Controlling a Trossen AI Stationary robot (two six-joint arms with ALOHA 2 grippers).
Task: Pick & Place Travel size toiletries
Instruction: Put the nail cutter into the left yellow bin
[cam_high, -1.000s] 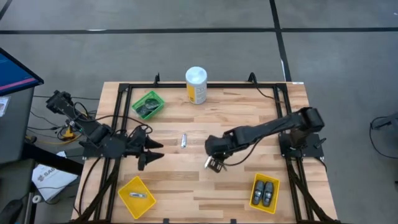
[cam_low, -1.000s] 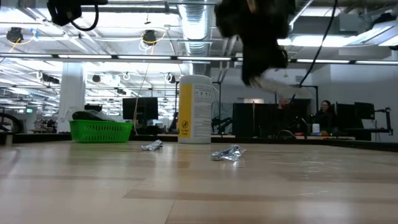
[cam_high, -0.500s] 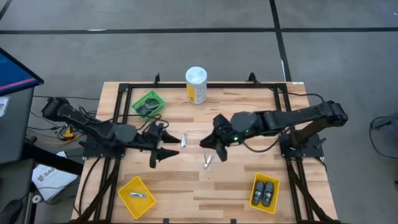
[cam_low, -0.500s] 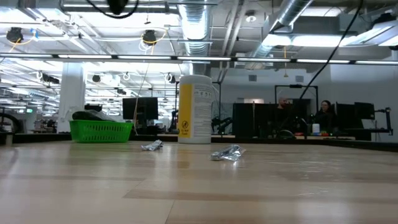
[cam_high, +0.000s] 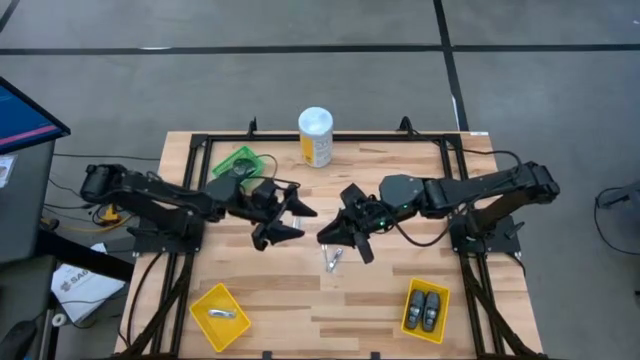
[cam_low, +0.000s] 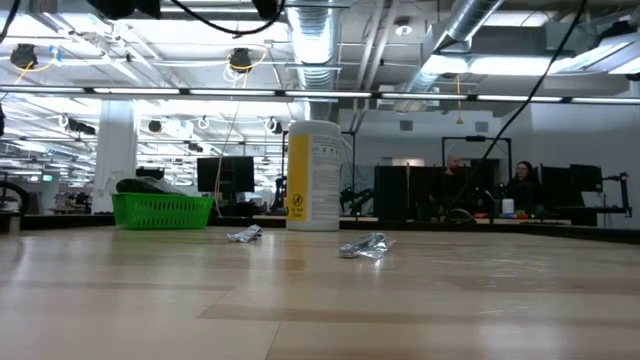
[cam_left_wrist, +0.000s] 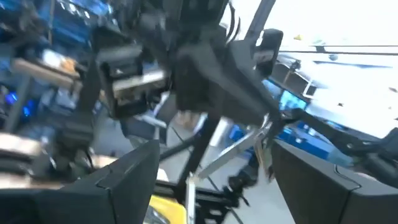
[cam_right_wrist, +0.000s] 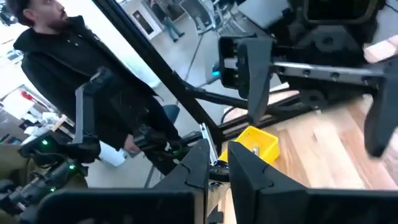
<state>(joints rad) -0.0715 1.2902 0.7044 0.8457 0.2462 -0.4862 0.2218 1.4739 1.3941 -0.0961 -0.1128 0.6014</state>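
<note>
One crumpled silver tube (cam_high: 331, 260) (cam_low: 363, 246) lies flat on the table near its middle. A second tube (cam_low: 243, 234) lies farther back; in the high view my left gripper (cam_high: 298, 222) (cam_left_wrist: 214, 149) hangs open above it. My right gripper (cam_high: 325, 238) (cam_right_wrist: 217, 155) is in the air just beyond the first tube, pointing about level toward the table's left, with a narrow gap between its fingers. Neither gripper reaches down into the low view. Two dark pods (cam_high: 425, 312) lie in the near-right yellow bin (cam_high: 441, 296). Another tube (cam_high: 222, 314) lies in the near-left yellow bin (cam_high: 203, 303) (cam_right_wrist: 255, 140).
A green bin (cam_high: 238, 163) (cam_low: 162, 209) holding dark pieces stands far left, partly under my left arm. The white-and-yellow canister (cam_high: 316, 137) (cam_low: 313, 175) stands at the far edge. The two grippers face each other closely at mid-table. People show beyond the table (cam_low: 520, 185) (cam_right_wrist: 56, 81).
My right gripper was pointing down above a silver tube a second ago; the tube still lies on the table. The gripper rose and shifted toward the far left, tipping level. My left gripper swung from the table's left edge toward the centre.
</note>
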